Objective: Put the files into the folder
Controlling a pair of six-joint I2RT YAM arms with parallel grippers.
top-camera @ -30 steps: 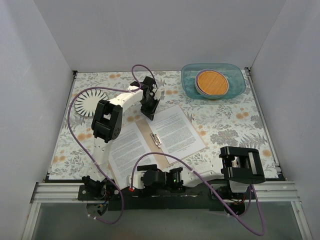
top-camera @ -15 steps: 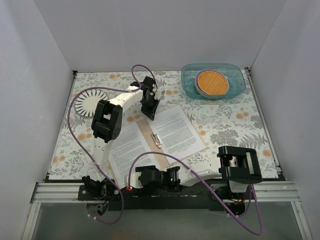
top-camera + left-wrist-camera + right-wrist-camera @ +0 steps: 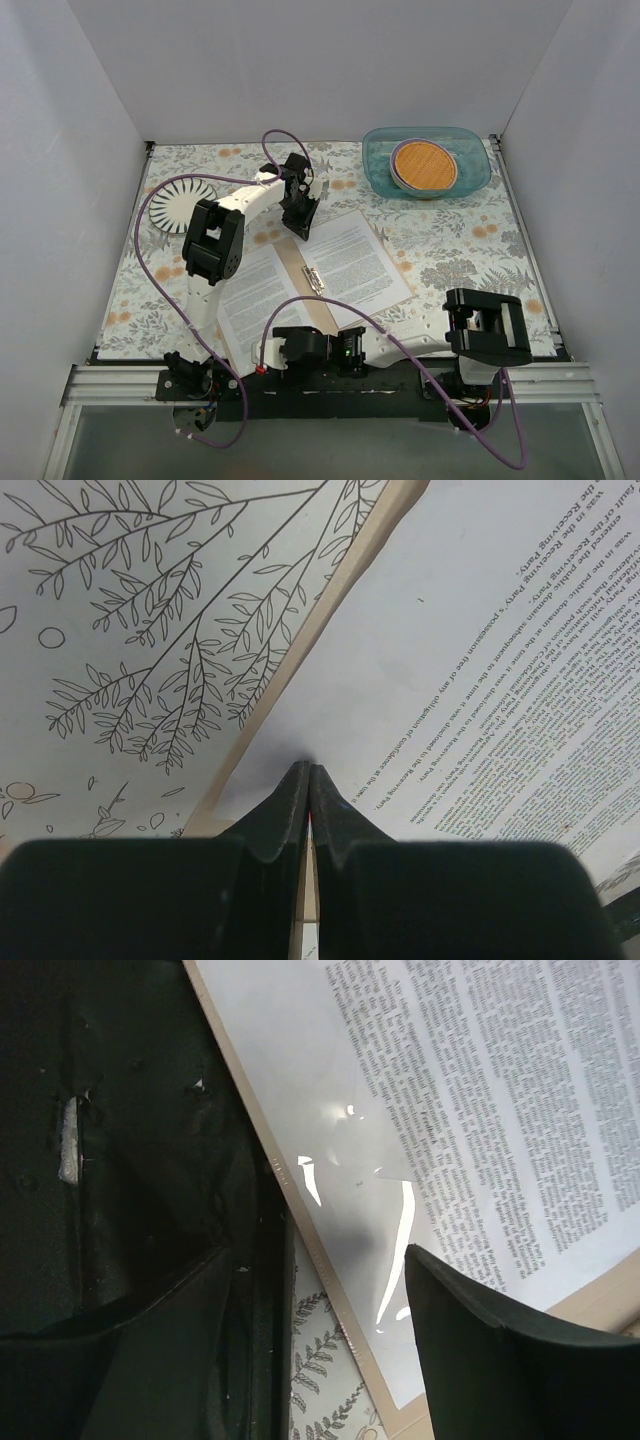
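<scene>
the files (image 3: 480, 630) are thin, floppy and slick, so we'd grab an edge; left tool (image 3: 308, 770) looks pinched shut on one, right tool (image 3: 320, 1260) gapes open.

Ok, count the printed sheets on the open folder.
2: the left sheet lies left of the spine of the folder, the right sheet right of it; others may hide stacked underneath.

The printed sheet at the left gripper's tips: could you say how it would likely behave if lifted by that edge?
The printed sheet looks thin and flat, so it would probably droop and bend. It seems light; the closed left gripper pushing might slide or buckle it rather than lift it.
</scene>
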